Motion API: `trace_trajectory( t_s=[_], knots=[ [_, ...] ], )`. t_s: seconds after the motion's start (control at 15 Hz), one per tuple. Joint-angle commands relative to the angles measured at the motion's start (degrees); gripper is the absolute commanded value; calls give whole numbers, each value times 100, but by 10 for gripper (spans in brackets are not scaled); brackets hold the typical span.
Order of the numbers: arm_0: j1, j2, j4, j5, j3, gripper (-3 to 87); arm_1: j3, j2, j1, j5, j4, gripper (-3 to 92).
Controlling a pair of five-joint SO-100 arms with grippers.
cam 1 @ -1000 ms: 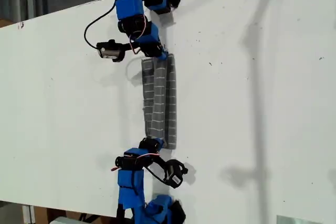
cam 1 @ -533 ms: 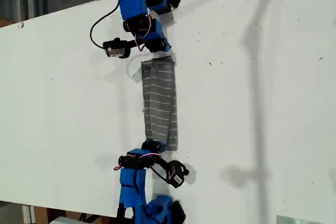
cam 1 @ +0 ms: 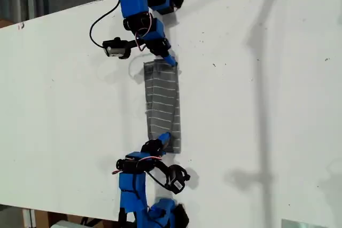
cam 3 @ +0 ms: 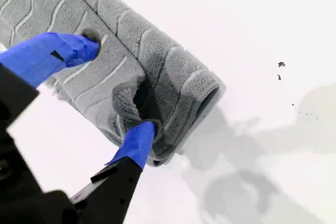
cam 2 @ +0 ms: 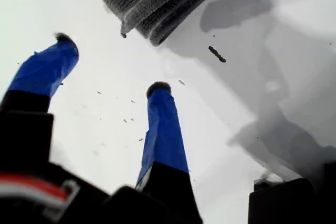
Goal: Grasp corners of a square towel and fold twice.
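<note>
Lighting: bright, even, overhead; my white table [cam 1: 256, 105] nearly blows out in both wrist views. Shadows: soft grey bands across the table toward the exterior view's right; diffuse patches beneath the towel [cam 3: 131, 61] edge. Focus: exterior view slightly soft; near housings in wrist views blurred, towel weave crisp.

Nothing readable anywhere, honestly. No legible labels, brands or numbers on the white table [cam 1: 256, 132], the arms or the towel [cam 1: 163, 105]. There's a tiny dark scribble near the table's edge at the exterior view's left, too small to make out.
</note>
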Motion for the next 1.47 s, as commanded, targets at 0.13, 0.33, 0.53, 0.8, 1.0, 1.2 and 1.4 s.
trace_trajectory(
  t_s=[0.13, 0.33, 0.53, 0.8, 1.0, 1.2, 1.4],
  knots=[
    [-343, 1274, 475, -26, -35, 288, -26, 220, 308, -422, -141, 327],
    [-501, 2039, 642, -18, 492, 280, 114, 229, 545, -633, -229, 336],
    [-431, 2540, 378, -105, 1072, 276, 422, 70, 949, -923, -589, 347],
    [-229, 2672, -70, -255, 1529, 273, -141, -1283, 1239, -1222, -1011, 349],
    [-97, 2681, -70, -334, 1564, 269, -431, -2426, 1564, -1248, -1143, 354],
    [-18, 2698, -246, -369, 1644, 267, -1327, -3217, 1397, -1397, -1055, 296],
    [105, 2760, -316, -492, 1837, 266, -1723, -3762, 1257, -1345, -1072, 61]
  ],
)
